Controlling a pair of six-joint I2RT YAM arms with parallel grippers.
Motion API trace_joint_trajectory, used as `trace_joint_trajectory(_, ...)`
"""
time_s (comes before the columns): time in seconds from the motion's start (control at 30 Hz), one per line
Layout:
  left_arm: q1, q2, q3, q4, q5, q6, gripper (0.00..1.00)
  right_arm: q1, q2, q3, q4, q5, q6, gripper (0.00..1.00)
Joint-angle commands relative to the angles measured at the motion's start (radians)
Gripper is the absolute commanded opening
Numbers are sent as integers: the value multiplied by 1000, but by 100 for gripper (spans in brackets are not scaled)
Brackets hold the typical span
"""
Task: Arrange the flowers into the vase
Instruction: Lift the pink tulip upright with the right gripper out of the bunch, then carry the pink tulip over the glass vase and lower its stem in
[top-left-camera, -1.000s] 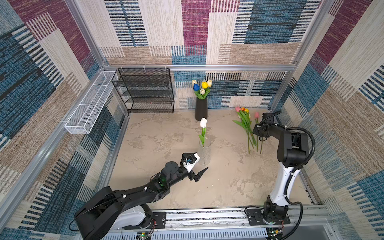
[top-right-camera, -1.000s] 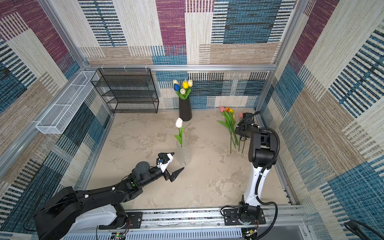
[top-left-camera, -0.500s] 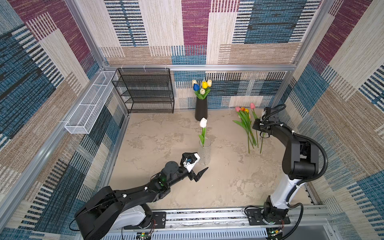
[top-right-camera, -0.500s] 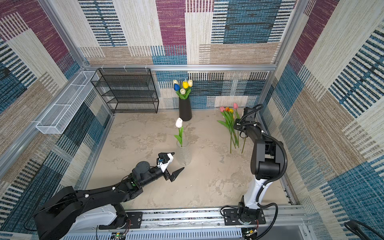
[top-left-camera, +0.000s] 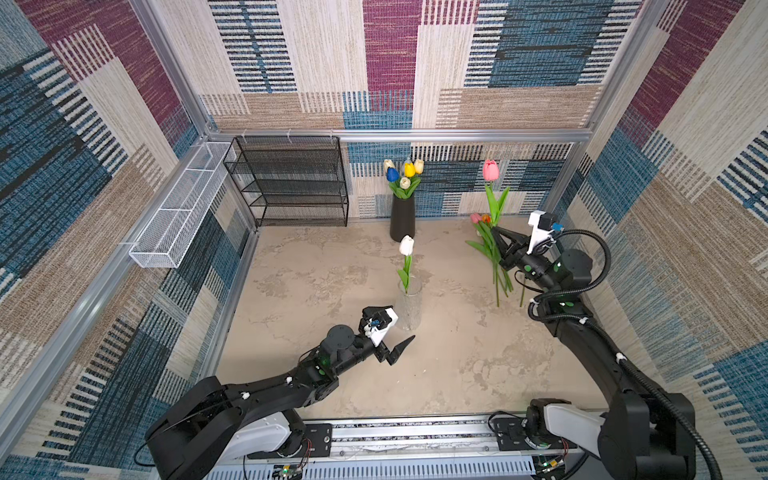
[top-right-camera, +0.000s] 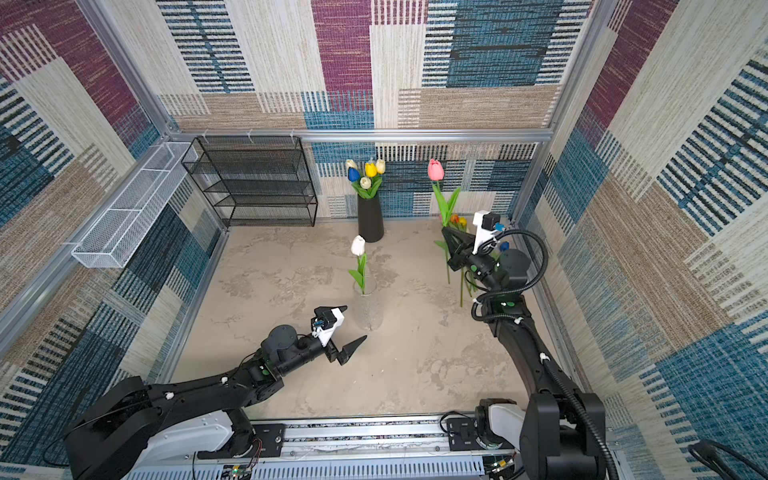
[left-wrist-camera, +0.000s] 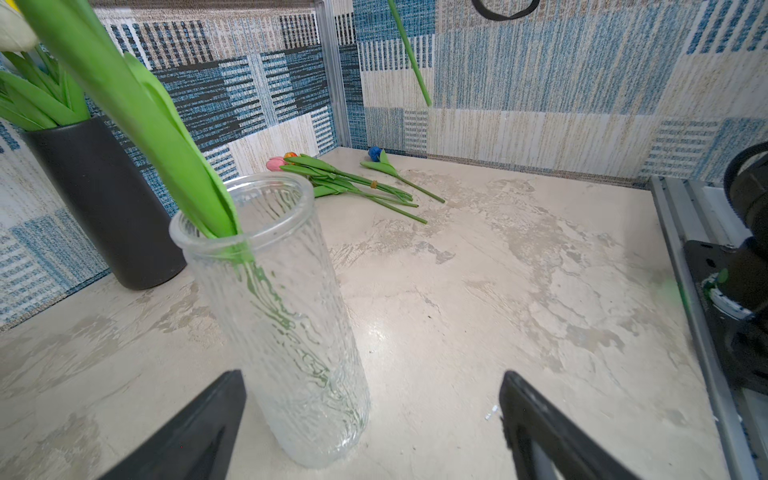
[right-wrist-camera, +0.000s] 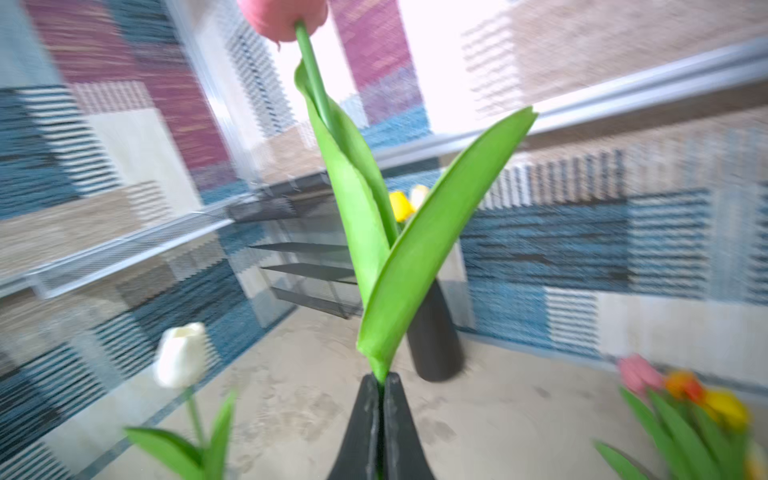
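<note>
In both top views the right end effector (top-left-camera: 494, 230) (top-right-camera: 444, 231) is clamped tight on the green stem of a pink artificial tulip (top-left-camera: 491, 170) (top-right-camera: 435, 169). It holds the tulip clear of the beige stone-look surface (top-left-camera: 332, 270), with the head high above the jaws and the stem end hanging below them. A loose bunch of tulips (top-left-camera: 485, 237) lies on the surface beneath this end effector. The left end effector (top-left-camera: 401, 324) (top-right-camera: 354, 322) sits low and spread wide. A clear ribbed glass vase (top-left-camera: 409, 305) (top-right-camera: 368, 305) holding one white tulip (top-left-camera: 406, 245) stands just ahead of its fingertips. A tall black vase (top-left-camera: 402, 218) of yellow, blue and cream tulips stands well beyond it.

In the left wrist view the left end effector (left-wrist-camera: 372, 375) gapes wide. The glass vase (left-wrist-camera: 282, 316) stands close to one finger; I cannot tell if they touch. The loose bunch (left-wrist-camera: 345, 183) and a blue tulip (left-wrist-camera: 375, 153) lie far ahead.

The right wrist view is blurred. The right end effector (right-wrist-camera: 380, 378) is pressed shut on the pink tulip (right-wrist-camera: 286, 16) at the leaf base.
</note>
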Motion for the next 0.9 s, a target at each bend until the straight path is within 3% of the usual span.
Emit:
trace_joint_trajectory(0.0,0,-1,-2,46,-7,-9,98,87,-22,-35,384,-41,97,0)
trace_joint_trajectory(0.3,0,-11,-6,44,-13,-4,98,362,210,-2,787,66,239,0)
trace_joint_trajectory(0.47,0,-12,-6,39,-16,2,98,418,370,85,906,83,310,0)
trace_joint_trajectory(0.57,0,-16,-5,29,-19,7,98,437,412,114,882,86,297,0)
trace_joint_trajectory(0.87,0,-6,3,28,-5,1,98,460,472,38,920,118,240,0)
